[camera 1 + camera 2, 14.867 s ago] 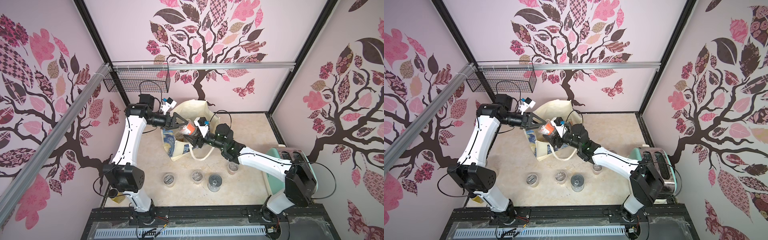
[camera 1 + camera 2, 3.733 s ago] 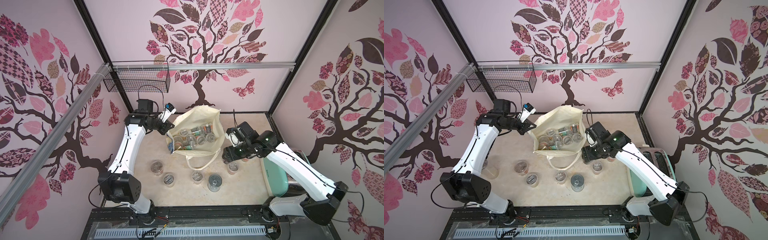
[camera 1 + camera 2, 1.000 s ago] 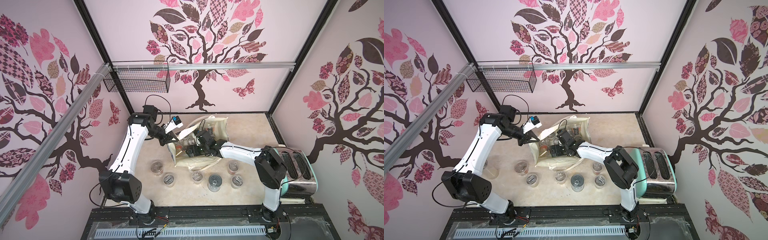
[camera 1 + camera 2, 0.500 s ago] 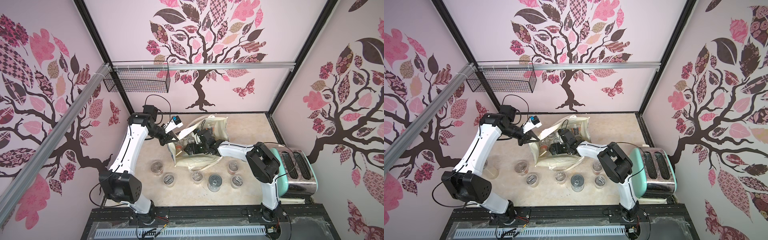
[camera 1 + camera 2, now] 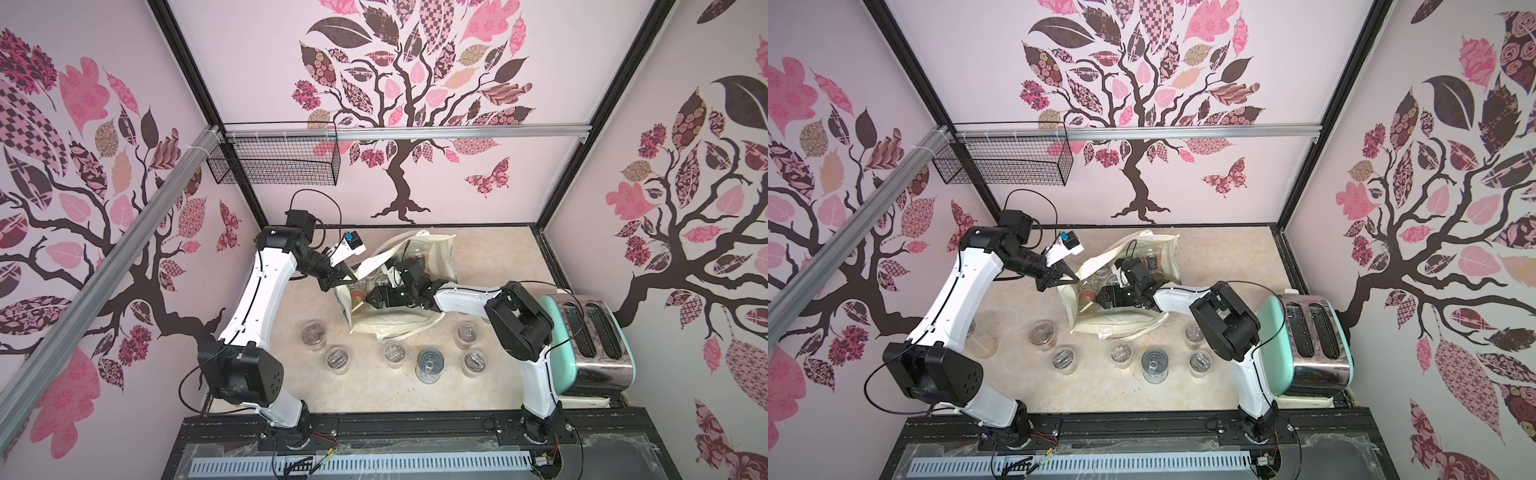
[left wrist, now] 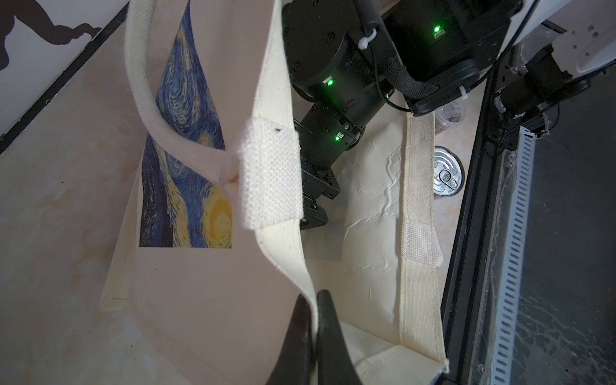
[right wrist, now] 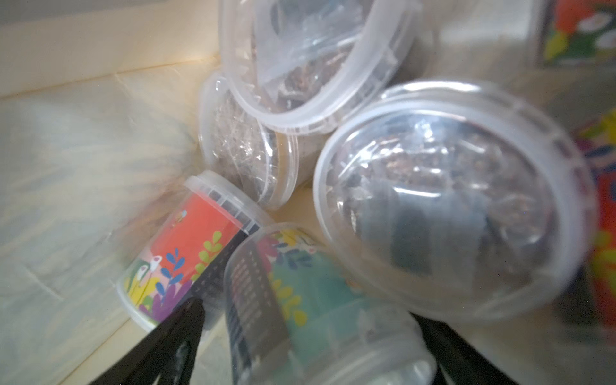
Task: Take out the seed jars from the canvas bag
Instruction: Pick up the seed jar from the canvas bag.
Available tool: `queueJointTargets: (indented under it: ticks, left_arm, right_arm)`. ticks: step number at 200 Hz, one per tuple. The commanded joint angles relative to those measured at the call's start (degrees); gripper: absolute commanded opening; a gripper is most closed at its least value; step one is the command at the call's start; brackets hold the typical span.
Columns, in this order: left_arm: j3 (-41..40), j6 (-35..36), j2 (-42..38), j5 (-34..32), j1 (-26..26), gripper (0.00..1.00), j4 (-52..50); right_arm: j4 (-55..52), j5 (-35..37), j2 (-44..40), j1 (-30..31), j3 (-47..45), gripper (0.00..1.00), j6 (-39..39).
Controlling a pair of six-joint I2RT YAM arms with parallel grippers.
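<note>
my left hand pinches canvas bag rim | my right hand sits inside the bag mouth | seed jars stand on table in front of it

Your left gripper is pinched tight on the rim of the canvas bag, while your right gripper, arm stretched out low, has its jaws spread wide

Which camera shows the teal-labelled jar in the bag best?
Right wrist: close up, the teal-labelled jar lies between the fingers of the right gripper. Both top views lose it inside the canvas bag; left wrist shows the bag, not this jar.
</note>
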Motion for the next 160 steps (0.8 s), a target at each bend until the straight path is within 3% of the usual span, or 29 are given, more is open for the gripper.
queueJointTargets:
  ticks: [1,87,160]
  left_arm:
    - [0.9,0.4,0.1,0.2,-0.3,0.00,-1.3]
    - [0.8,0.1,-0.1,-0.3,-0.4,0.00,-1.1]
    - [1.1,-0.4,-0.1,-1.0,-0.3,0.00,-0.9]
  right_arm:
    - [4.7,-4.5,2.6,-0.4,0.1,0.90,0.6]
    - [10.9,-10.3,2.5,-1.1,-0.7,0.83,2.8]
    - [8.9,-8.9,-0.3,-1.2,-1.1,0.76,2.3]
